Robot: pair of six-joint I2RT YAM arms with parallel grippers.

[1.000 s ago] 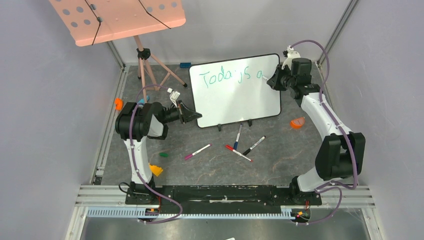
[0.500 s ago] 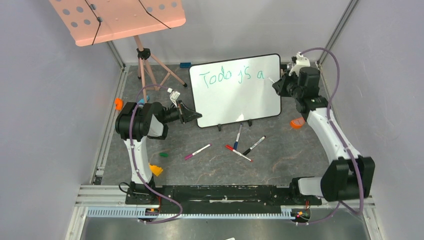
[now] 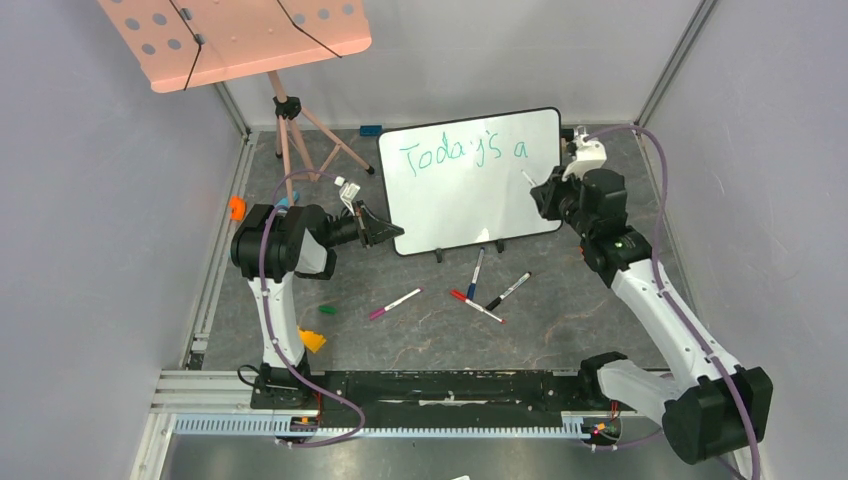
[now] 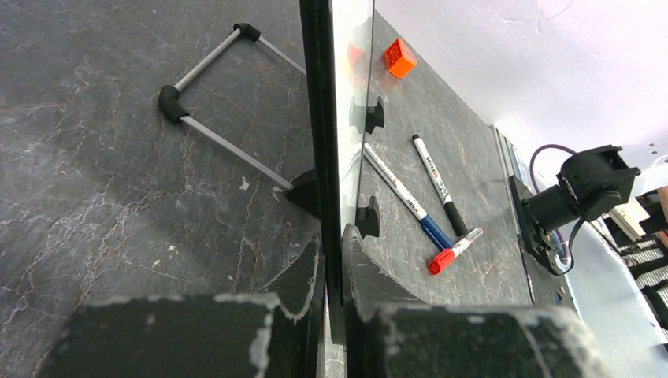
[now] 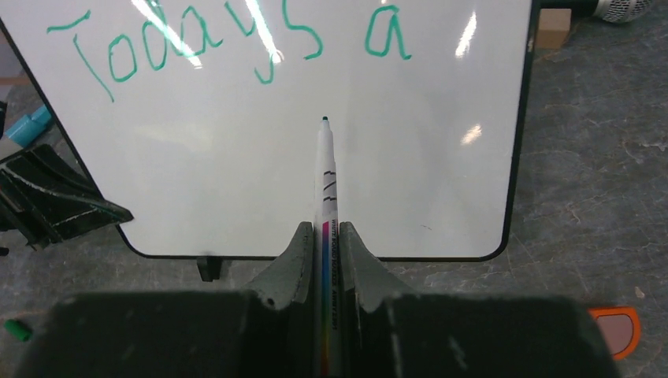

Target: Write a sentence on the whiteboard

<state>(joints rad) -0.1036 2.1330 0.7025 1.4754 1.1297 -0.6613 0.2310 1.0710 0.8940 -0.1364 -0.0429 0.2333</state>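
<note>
Likely light, glossy, tippy whiteboard [image 3: 470,200], left hand [image 4: 332,252] clamped on its edge; slim teal-tipped marker [image 5: 324,173] pinched mid-barrel in right hand [image 5: 324,236].

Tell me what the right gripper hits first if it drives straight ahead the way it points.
Probably the whiteboard: the marker held in the right gripper points at its blank area below the sentence. The gap is unclear.
</note>
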